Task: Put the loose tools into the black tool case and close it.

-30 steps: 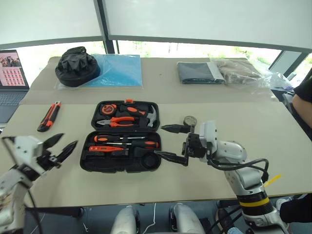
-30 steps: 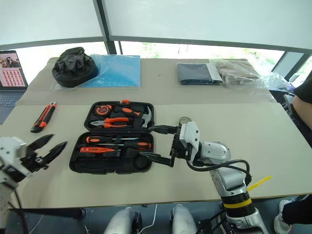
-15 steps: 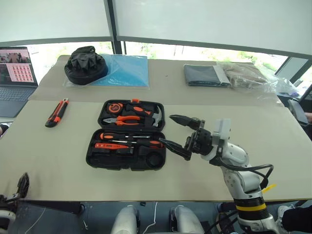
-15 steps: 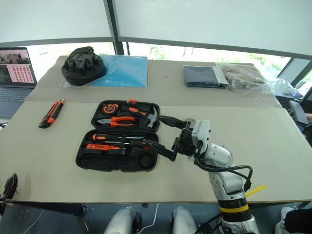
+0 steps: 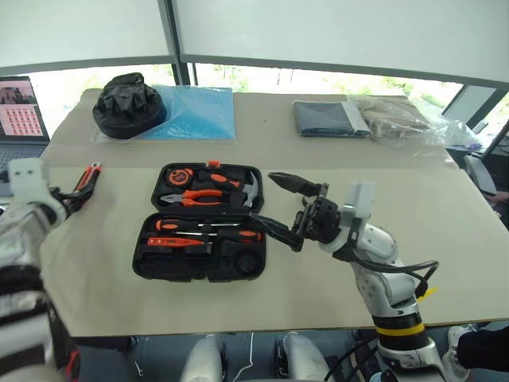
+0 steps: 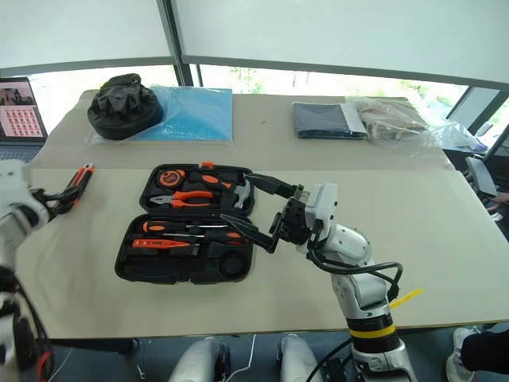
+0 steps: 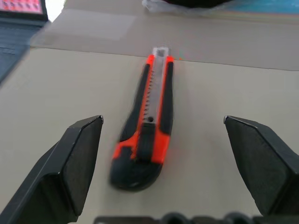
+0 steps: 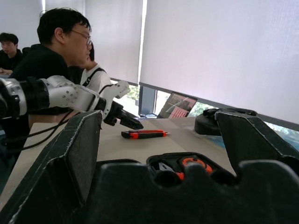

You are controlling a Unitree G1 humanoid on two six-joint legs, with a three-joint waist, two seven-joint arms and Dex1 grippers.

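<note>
Beside utility knife [image 7: 147, 126], left gripper [image 7: 173, 163] wide open

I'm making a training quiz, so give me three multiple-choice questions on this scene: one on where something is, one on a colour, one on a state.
1. Where does the utility knife lie?
A. inside the tool case
B. on the table, left of the tool case
C. on the blue sheet

2. What colour is the sheet under the black bag?
A. blue
B. red
C. yellow

3. How is the tool case?
A. shut and latched
B. lying open
C. standing on edge

Answers: 1 B, it lies on the bare table in front of the open left hand. 2 A, the sheet is light blue. 3 B, both halves lie flat, tools showing.
</note>
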